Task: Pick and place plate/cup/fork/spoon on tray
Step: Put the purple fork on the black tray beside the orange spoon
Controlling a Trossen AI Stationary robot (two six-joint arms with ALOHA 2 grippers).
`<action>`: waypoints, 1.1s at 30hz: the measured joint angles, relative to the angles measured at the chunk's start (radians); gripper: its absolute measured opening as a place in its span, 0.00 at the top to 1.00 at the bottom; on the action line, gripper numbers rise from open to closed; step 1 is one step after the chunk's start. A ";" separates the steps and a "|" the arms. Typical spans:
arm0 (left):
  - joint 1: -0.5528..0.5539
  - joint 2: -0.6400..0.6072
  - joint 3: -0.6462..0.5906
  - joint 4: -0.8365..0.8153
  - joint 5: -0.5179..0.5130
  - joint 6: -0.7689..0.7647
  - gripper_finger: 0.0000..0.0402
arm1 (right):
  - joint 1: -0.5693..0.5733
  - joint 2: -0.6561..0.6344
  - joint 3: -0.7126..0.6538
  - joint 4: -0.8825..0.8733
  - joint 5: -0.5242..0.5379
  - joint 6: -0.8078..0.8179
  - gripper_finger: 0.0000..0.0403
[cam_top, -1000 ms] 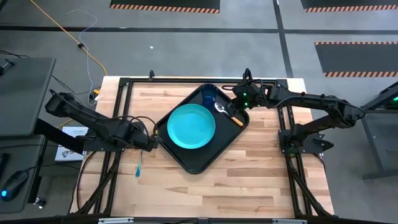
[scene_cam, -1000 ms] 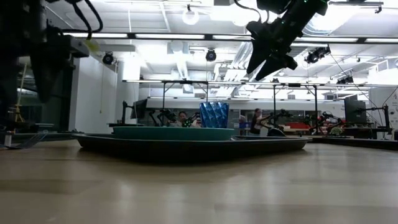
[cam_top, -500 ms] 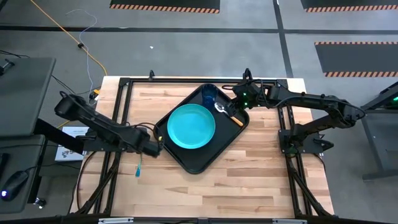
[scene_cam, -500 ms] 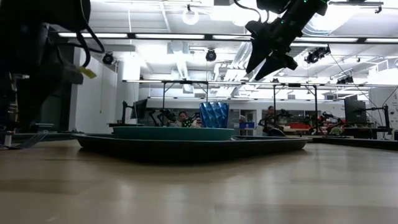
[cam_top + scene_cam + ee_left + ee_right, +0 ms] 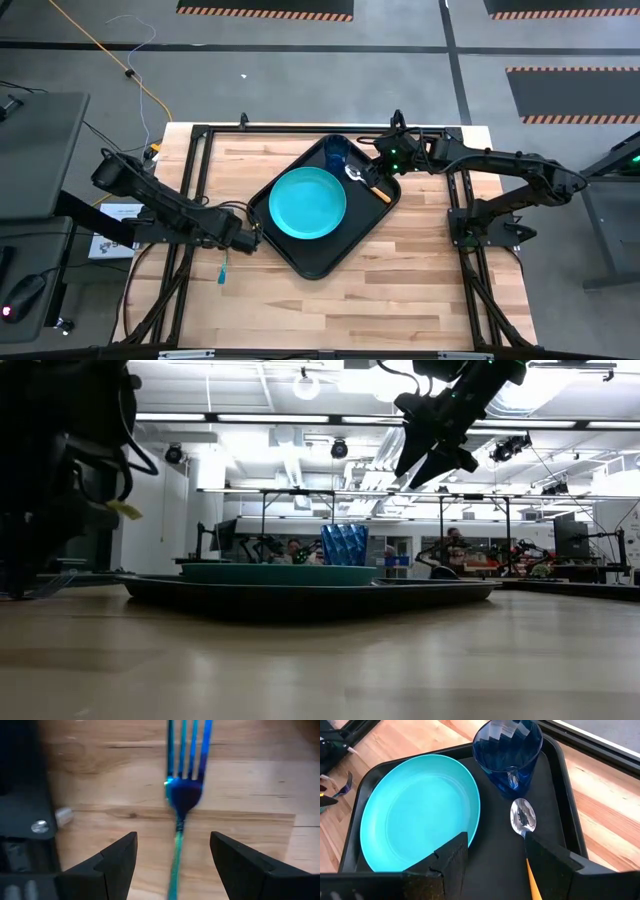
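The blue fork (image 5: 180, 815) with its teal handle lies flat on the wooden table, left of the black tray (image 5: 352, 240); it also shows in the high view (image 5: 222, 268). My left gripper (image 5: 172, 865) is open, low over the table, with a finger on either side of the fork's handle and apart from it; in the high view it (image 5: 243, 243) is by the tray's left corner. The turquoise plate (image 5: 307, 203), the dark-blue cup (image 5: 335, 152) and the orange-handled spoon (image 5: 365, 180) rest on the tray. My right gripper (image 5: 492, 865) is open and empty, held high over the tray's far right corner (image 5: 385, 155).
The tray lies turned at an angle in the middle of the table. Black frame rails (image 5: 190, 180) run along the table's left and right sides. Bare wood (image 5: 400, 290) lies toward the near edge. A metal screw head (image 5: 64, 815) is set in the black frame rail to the left of the fork.
My left gripper has gone down and toward the table's near edge, closer to the fork. The fork and the things on the tray have kept still.
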 joint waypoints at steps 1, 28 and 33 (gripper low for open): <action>0.000 0.000 -0.005 0.011 -0.002 0.000 0.40 | 0.000 0.000 0.000 0.000 0.000 0.000 0.53; 0.000 -0.002 -0.048 0.102 -0.012 0.044 0.40 | 0.000 0.000 0.000 0.003 0.001 0.000 0.53; 0.000 -0.001 -0.049 0.117 -0.012 0.044 0.40 | 0.000 0.000 0.000 0.003 0.001 0.000 0.53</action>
